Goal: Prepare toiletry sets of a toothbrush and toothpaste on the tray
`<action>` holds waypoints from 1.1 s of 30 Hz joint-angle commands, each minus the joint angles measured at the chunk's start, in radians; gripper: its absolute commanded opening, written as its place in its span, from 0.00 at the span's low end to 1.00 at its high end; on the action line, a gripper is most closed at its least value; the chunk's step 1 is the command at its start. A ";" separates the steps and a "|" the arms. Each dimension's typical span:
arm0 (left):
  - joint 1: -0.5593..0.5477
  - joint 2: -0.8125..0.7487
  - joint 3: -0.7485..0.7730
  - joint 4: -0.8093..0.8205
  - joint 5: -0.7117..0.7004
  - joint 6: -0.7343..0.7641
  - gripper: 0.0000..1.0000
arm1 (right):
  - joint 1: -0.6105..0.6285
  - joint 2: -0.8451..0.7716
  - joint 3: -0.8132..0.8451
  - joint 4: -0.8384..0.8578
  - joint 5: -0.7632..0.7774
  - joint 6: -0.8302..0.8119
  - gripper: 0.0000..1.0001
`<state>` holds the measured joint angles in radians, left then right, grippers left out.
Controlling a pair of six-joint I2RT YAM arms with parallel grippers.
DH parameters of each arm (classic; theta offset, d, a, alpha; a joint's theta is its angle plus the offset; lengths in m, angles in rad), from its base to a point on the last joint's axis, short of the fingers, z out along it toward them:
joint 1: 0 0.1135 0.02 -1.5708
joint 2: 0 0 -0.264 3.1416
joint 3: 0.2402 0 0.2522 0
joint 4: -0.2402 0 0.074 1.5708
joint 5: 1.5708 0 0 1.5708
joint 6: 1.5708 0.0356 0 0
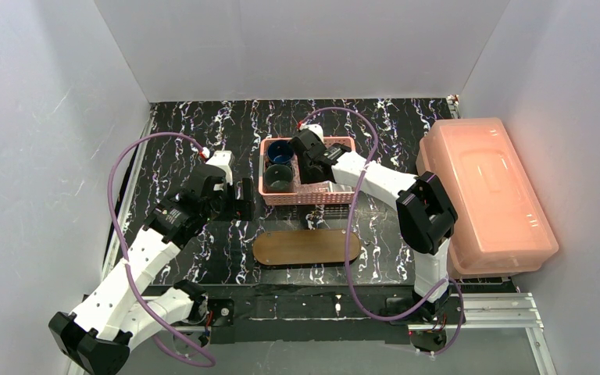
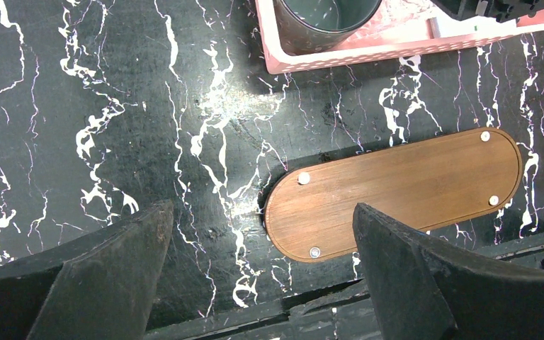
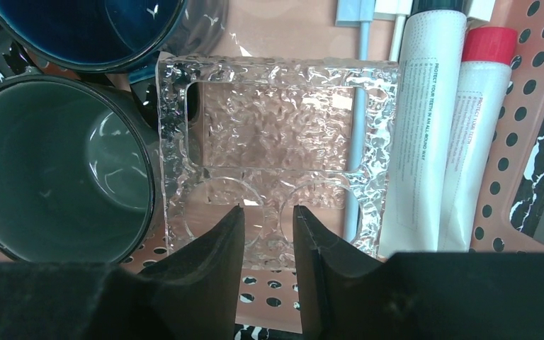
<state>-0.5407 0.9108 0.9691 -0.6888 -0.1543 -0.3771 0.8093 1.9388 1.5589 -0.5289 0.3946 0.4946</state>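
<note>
— Two claws: how do they stand?
— The right claw [image 3: 267, 212] hangs inside the pink perforated plastic basket [image 3: 531, 106]. Its fingers are a narrow gap apart over the near rim of a clear rippled plastic holder [image 3: 276, 134]; whether they pinch it, I cannot tell. The left claw [image 2: 261, 209] is spread wide above the black white-veined marble table [image 2: 113, 106].
— And the tray?
— The tray [image 2: 397, 188] is a flat elongated oval of dark brown wood with rounded ends and four small pale dots near them. It lies on the table in front of the basket, between the arms.
— Edges, room?
— Its near long side sits close to the table's front edge. A strip of marble parts it from the basket, and broader marble spreads to its left. A large translucent pink lidded box [image 1: 484, 195] stands well to its right.
</note>
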 commanded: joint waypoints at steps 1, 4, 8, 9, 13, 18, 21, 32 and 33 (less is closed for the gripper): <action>-0.004 -0.013 -0.010 -0.009 -0.016 0.012 0.98 | 0.003 0.019 0.001 0.031 0.020 0.014 0.39; -0.004 -0.012 -0.009 -0.009 -0.014 0.013 0.98 | 0.003 0.030 0.008 0.031 0.020 0.012 0.37; -0.004 -0.012 -0.009 -0.010 -0.016 0.015 0.98 | 0.004 0.046 0.023 0.022 0.020 0.009 0.35; -0.004 -0.011 -0.009 -0.009 -0.016 0.015 0.98 | 0.004 0.051 0.029 0.018 0.021 0.007 0.35; -0.005 -0.010 -0.009 -0.009 -0.017 0.015 0.98 | 0.004 0.058 0.039 0.010 0.029 0.005 0.28; -0.004 -0.007 -0.009 -0.009 -0.018 0.016 0.98 | 0.004 0.048 0.052 0.009 0.027 0.001 0.14; -0.004 -0.006 -0.009 -0.008 -0.019 0.017 0.98 | 0.004 0.037 0.056 0.009 0.031 0.001 0.07; -0.005 -0.001 -0.009 -0.010 -0.023 0.018 0.98 | 0.009 -0.048 0.049 0.007 0.081 0.000 0.01; -0.004 0.001 -0.010 -0.010 -0.024 0.018 0.98 | 0.009 -0.056 0.049 0.010 0.088 0.000 0.01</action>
<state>-0.5407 0.9112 0.9691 -0.6888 -0.1547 -0.3695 0.8131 1.9713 1.5829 -0.5339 0.4286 0.4953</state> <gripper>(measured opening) 0.983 0.282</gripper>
